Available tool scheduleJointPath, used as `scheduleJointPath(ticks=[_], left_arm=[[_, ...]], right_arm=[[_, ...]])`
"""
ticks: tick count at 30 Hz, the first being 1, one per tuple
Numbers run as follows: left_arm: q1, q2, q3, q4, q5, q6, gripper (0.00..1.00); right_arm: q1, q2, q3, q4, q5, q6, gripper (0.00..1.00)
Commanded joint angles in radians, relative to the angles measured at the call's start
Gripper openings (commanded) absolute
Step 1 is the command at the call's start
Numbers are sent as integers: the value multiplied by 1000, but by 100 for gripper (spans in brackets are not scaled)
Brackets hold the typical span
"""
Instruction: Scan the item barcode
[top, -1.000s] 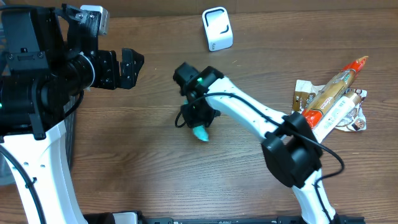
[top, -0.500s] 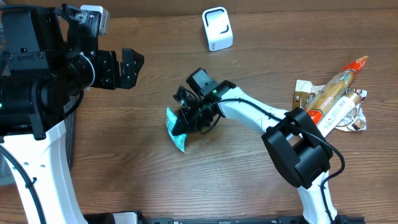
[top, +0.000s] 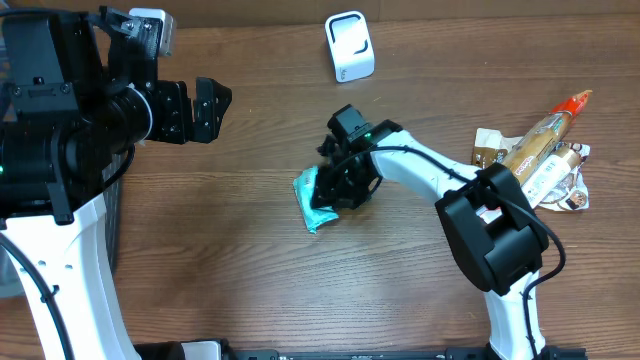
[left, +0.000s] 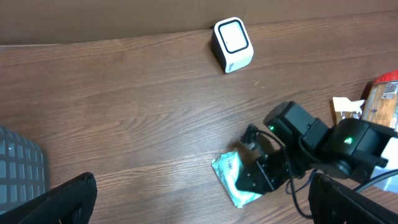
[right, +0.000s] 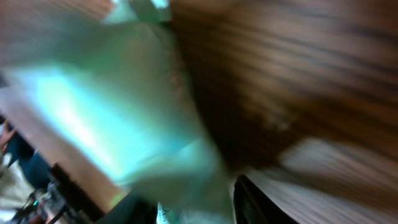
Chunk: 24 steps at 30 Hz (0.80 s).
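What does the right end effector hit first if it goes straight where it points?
The teal packet, directly ahead of the right end effector. They may already touch; the wrist view is too blurred to tell.

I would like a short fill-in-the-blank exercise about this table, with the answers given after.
The scanner at the table's far edge is ___ in colour.
The teal packet lies beside the ___ claw.
The left claw stands ___ and holds nothing.
Missing words: white; right; open.
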<state>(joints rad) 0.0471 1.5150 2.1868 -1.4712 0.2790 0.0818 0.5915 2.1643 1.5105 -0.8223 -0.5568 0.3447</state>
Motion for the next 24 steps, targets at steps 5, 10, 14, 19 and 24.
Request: scheduleJointPath(ticks=[5,10,14,19,24], left_arm=[[-2,3,8,2,-2,16,100],[-2,3,8,2,-2,16,100],[-2,3,8,2,-2,16,100],[-2,3,8,2,-2,16,100],[-2,3,8,2,-2,16,100]], right_arm=[[-64,-10,9,-74,190,-64,44],[-82,-12,121,-216,278,-91,44],[-68,-12,222,-302,348,-88,37],[-53,-12,264,-310,330,-39,4],[-47,-11,262,-290,214,-27,4]])
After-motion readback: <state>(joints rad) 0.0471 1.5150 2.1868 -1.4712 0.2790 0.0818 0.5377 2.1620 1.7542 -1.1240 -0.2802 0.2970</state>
